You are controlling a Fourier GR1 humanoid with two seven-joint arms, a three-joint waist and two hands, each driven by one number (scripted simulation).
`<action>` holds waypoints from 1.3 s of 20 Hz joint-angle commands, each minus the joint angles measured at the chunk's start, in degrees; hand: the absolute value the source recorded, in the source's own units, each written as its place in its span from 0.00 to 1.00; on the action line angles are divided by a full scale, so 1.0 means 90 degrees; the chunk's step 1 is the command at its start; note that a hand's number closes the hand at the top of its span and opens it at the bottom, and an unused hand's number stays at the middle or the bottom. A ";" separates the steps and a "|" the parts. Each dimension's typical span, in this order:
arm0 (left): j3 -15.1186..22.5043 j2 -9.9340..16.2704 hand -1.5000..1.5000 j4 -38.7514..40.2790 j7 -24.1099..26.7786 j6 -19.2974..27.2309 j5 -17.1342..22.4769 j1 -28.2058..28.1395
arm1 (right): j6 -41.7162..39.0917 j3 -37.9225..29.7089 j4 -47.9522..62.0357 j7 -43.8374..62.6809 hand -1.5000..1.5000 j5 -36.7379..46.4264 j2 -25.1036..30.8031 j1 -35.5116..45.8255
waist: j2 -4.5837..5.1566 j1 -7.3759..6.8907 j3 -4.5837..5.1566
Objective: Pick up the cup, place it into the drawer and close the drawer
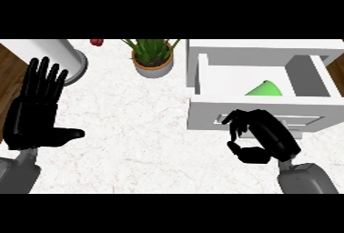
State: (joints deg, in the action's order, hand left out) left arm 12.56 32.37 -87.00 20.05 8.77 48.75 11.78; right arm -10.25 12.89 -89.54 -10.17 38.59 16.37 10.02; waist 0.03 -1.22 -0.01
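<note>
A green cup (266, 88) lies on its side inside the open white drawer (208, 77) at the right. My right hand (263, 135) hovers just in front of the drawer's front panel (255, 117), near its handle, with fingers curled and nothing held. My left hand (35, 108) rests open at the left edge, fingers straight and pointing up.
A potted green plant (154, 57) stands at the back middle of the marble counter (134, 132). A white round container (64, 59) sits at the back left, with a small red object (97, 42) beside it. Wooden floor shows past the counter's left edge.
</note>
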 commanded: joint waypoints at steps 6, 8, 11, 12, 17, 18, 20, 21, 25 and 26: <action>-0.0716 -0.0111 0.00 0.0193 0.0013 -0.0754 -0.0219 -0.0414 | 0.0510 -0.0187 0.2460 -0.0723 0.00 0.0804 -0.0219 0.1059 | 0.0007 0.0083 -0.0001; -0.0735 -0.0040 0.00 0.0051 0.0089 -0.1059 -0.0077 -0.0843 | 0.0897 -0.0138 0.3364 -0.0712 0.00 0.1077 -0.0498 0.1484 | 0.0018 0.0007 -0.0002; -0.0957 -0.0239 0.00 0.0692 0.0005 -0.1197 -0.0292 -0.0300 | 0.1091 -0.0260 0.4099 -0.0743 0.00 0.1175 -0.0857 0.1975 | 0.0017 0.0085 0.0000; -0.0919 -0.0213 0.00 0.0348 -0.0004 -0.1293 -0.0161 -0.0596 | 0.1212 -0.0522 0.4854 -0.1104 0.00 0.1053 -0.0814 0.2423 | 0.0028 0.0018 -0.0003; -0.1299 -0.0020 0.00 0.0415 -0.0022 -0.1721 -0.0128 -0.0813 | 0.1229 -0.1031 0.6225 -0.1689 0.00 0.0864 -0.0728 0.3314 | 0.0035 -0.0031 -0.0005; -0.1066 -0.0186 0.00 0.0085 -0.0218 -0.1313 -0.0243 -0.0684 | 0.1297 -0.1230 0.6641 -0.2005 0.00 0.0758 -0.0572 0.3424 | 0.0051 -0.0067 -0.0010; -0.1269 -0.0040 0.00 0.0552 -0.0053 -0.1932 -0.0094 -0.0669 | 0.1076 -0.1425 0.7153 -0.1988 0.00 0.0713 -0.0415 0.4064 | 0.0098 -0.0142 -0.0009; -0.1225 -0.0179 0.00 0.0706 0.0172 -0.2023 -0.0269 -0.0790 | 0.1098 -0.1512 0.7343 -0.2352 0.00 0.0664 -0.0277 0.4099 | 0.0086 -0.0100 -0.0007; -0.1217 -0.0204 0.00 0.0722 -0.0008 -0.1962 -0.0291 -0.0592 | 0.0850 -0.1580 0.8026 -0.2437 0.00 0.0783 0.0083 0.4550 | 0.0129 -0.0166 -0.0010; -0.1235 -0.0176 0.00 0.0730 -0.0066 -0.2018 -0.0237 -0.0540 | 0.1007 -0.1667 0.8164 -0.2398 0.00 0.0741 -0.0056 0.4741 | 0.0158 -0.0242 -0.0013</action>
State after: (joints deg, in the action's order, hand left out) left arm 1.66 30.91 -81.99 19.59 -7.52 46.68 6.15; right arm -2.28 0.24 -23.77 -32.78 45.15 14.18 47.91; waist 0.05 -2.51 0.22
